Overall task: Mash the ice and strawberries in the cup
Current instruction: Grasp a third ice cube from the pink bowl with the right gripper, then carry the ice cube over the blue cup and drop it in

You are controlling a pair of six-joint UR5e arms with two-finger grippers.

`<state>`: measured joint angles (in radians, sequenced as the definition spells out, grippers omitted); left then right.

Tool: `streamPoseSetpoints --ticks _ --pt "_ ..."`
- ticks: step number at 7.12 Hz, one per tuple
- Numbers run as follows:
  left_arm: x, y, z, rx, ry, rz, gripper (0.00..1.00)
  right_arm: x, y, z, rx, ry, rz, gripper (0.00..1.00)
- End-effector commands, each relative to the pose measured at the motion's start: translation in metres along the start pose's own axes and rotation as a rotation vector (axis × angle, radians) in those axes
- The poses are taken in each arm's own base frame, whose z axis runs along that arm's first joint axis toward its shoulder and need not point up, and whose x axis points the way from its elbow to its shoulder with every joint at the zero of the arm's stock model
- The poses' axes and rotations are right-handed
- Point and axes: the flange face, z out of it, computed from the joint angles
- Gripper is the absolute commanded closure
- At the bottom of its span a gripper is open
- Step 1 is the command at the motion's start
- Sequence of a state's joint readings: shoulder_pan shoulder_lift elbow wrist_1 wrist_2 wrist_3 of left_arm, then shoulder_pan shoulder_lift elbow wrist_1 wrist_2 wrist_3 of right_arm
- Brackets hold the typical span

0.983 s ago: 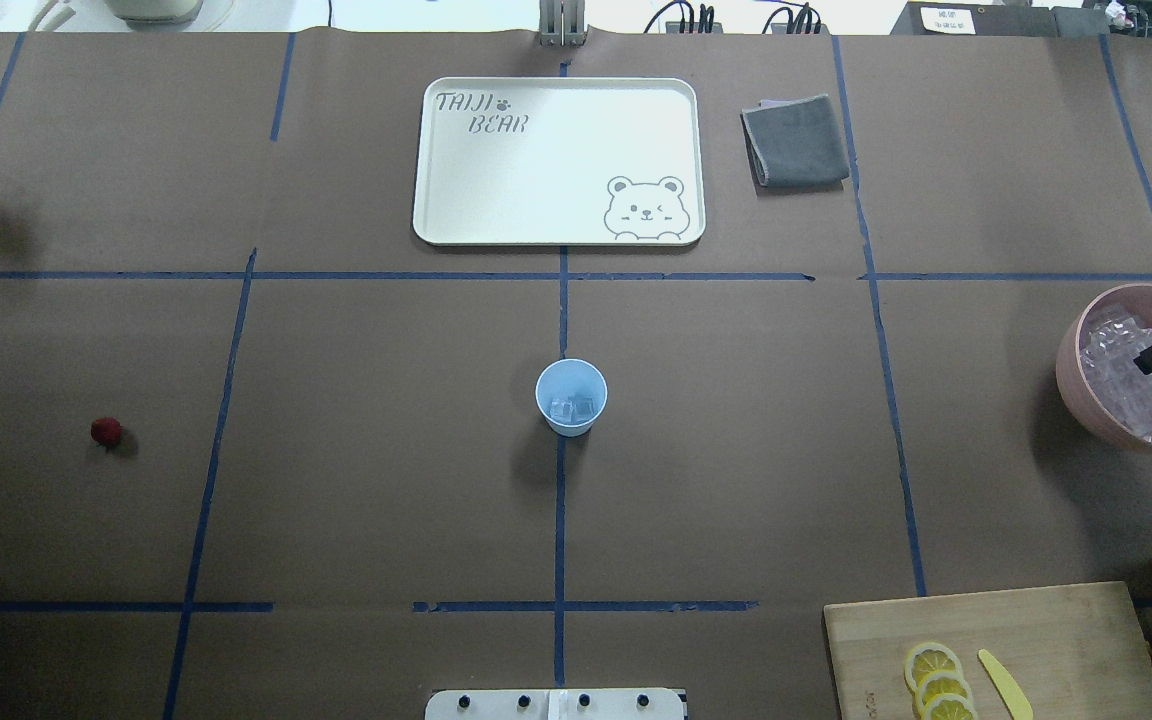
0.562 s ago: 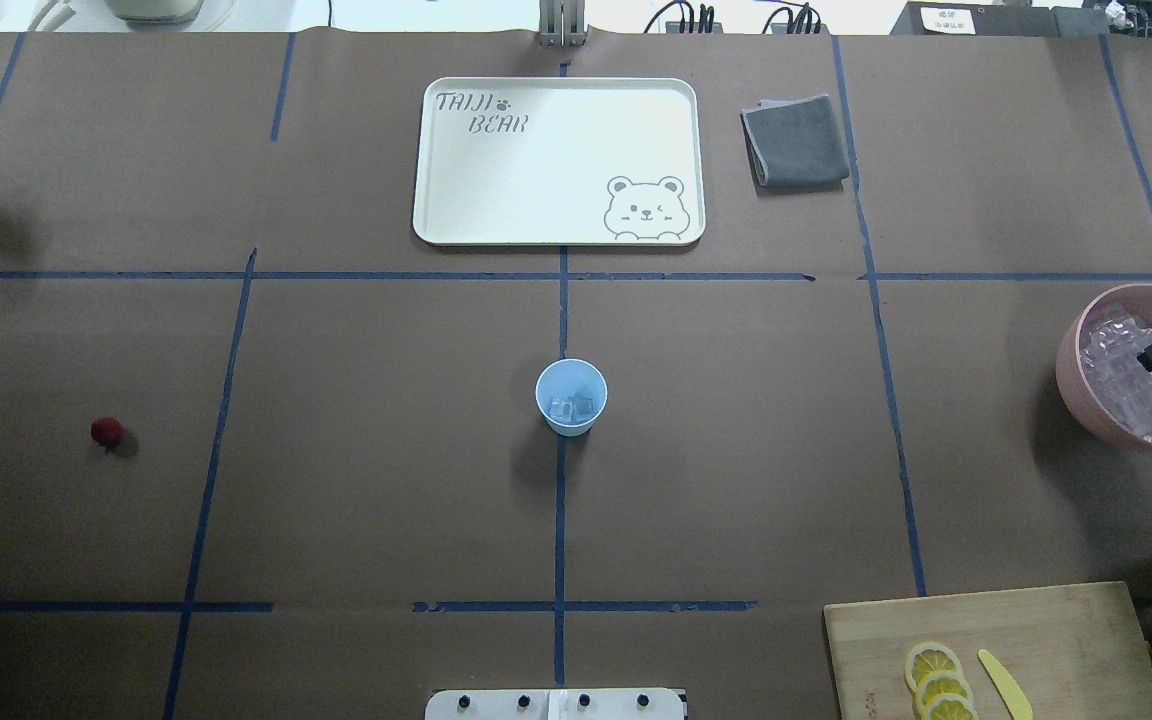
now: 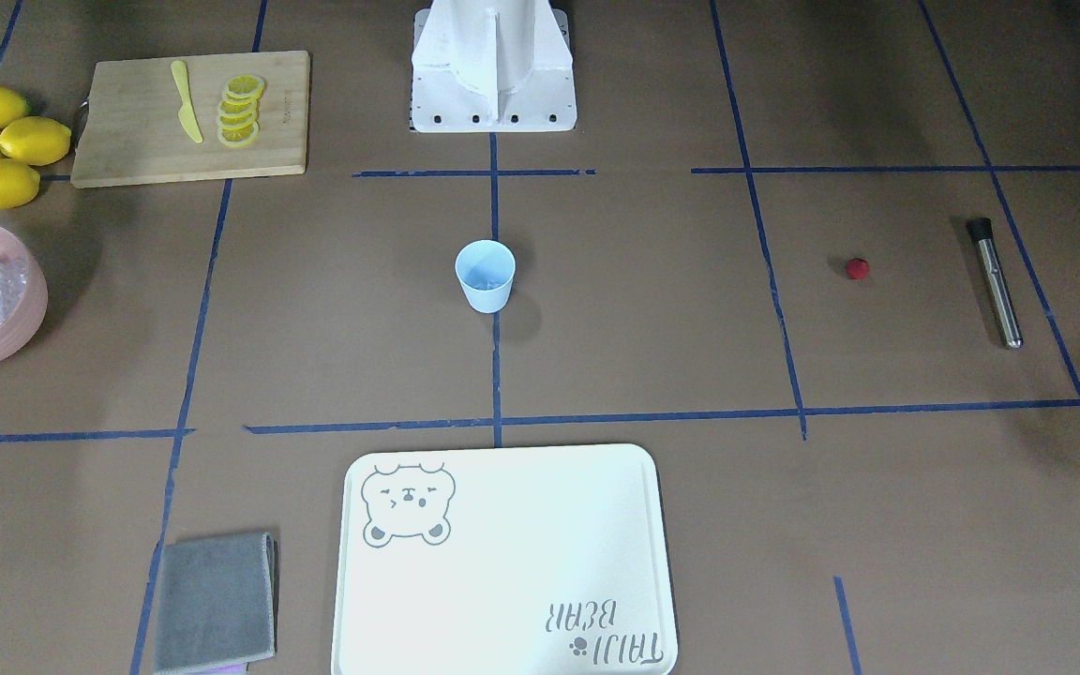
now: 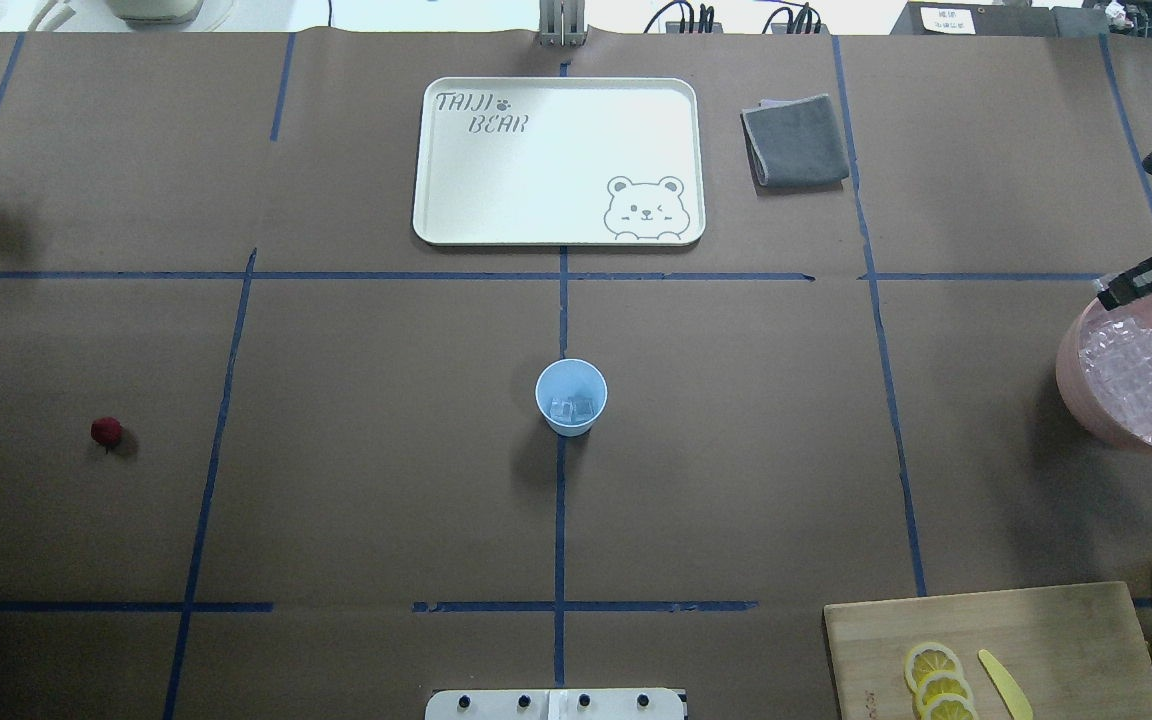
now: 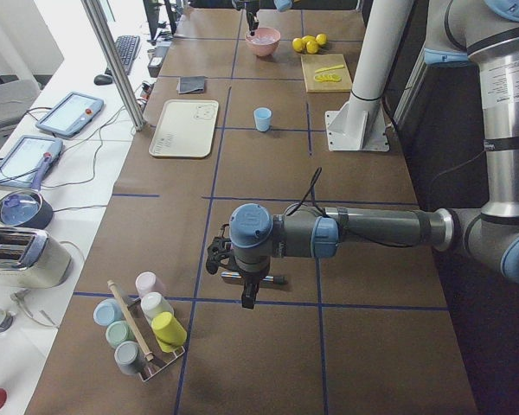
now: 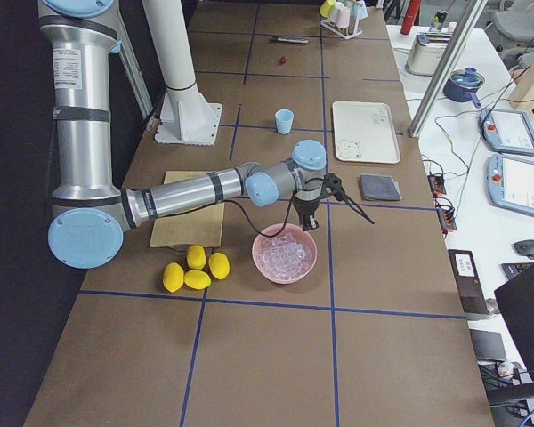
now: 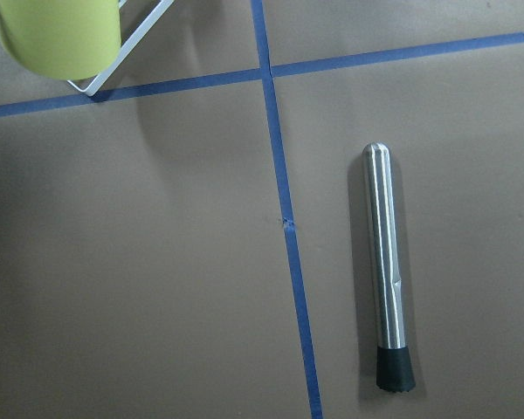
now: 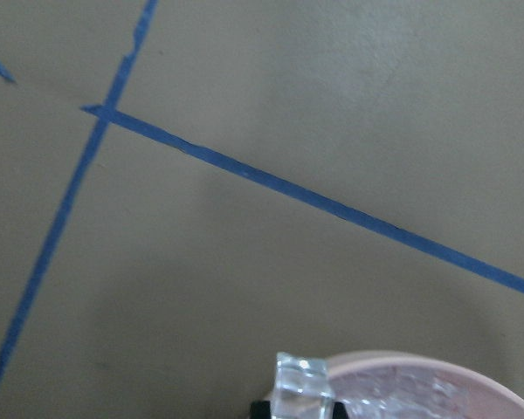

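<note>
Ice [image 4: 1141,380] fills the pink bowl [image 4: 1068,372] at the table's right edge in the overhead view. The right gripper [image 4: 1112,290] hangs over the bowl's far rim, clamped on a single ice cube [image 8: 302,386]. The right wrist view shows that clear cube pinched between dark fingertips, with the bowl's pink rim just beside it. The pale-blue cup [image 4: 571,396] stands upright at the table's middle, on the central blue tape line and well apart from the bowl; a few ice cubes [image 4: 576,407] lie at its bottom. The strawberry [image 4: 107,431], small and dark red, lies alone on the brown paper far to the left, well apart from the cup. Nearer that edge a steel muddler [image 7: 387,271] with a black rubber tip lies flat beside a tape line. The left gripper [image 5: 246,290] hovers over that end of the table, pointing down; it shows only in the side view, so I cannot tell whether its fingers are apart or together. Near it stands a wire rack [image 5: 147,346] of coloured cups. Past the blue cup lie a cream bear tray [image 4: 423,160] and a folded grey cloth [image 4: 796,140]. A wooden cutting board [image 4: 1036,630] in the near right corner carries lemon slices [image 4: 936,682] and a yellow knife [image 4: 1004,683], with whole lemons [image 3: 1,145] beside it.
</note>
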<state>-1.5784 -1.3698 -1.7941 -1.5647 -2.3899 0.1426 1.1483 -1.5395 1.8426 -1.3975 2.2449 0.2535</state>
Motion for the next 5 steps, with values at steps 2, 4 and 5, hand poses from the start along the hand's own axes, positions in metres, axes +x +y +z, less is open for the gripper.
streamPoseSetpoints --ticks 2,4,5 --pt "0.001 0.000 0.000 -0.001 0.000 0.002 0.00 -0.202 -0.073 0.031 0.033 -0.045 0.089 0.87" --pt "0.001 0.000 0.000 0.000 0.000 0.003 0.00 -0.346 -0.089 0.053 0.085 -0.057 0.187 0.87" --pt "0.002 -0.001 -0.001 0.002 0.001 0.004 0.00 -0.398 -0.099 0.050 0.099 -0.072 0.230 0.87"
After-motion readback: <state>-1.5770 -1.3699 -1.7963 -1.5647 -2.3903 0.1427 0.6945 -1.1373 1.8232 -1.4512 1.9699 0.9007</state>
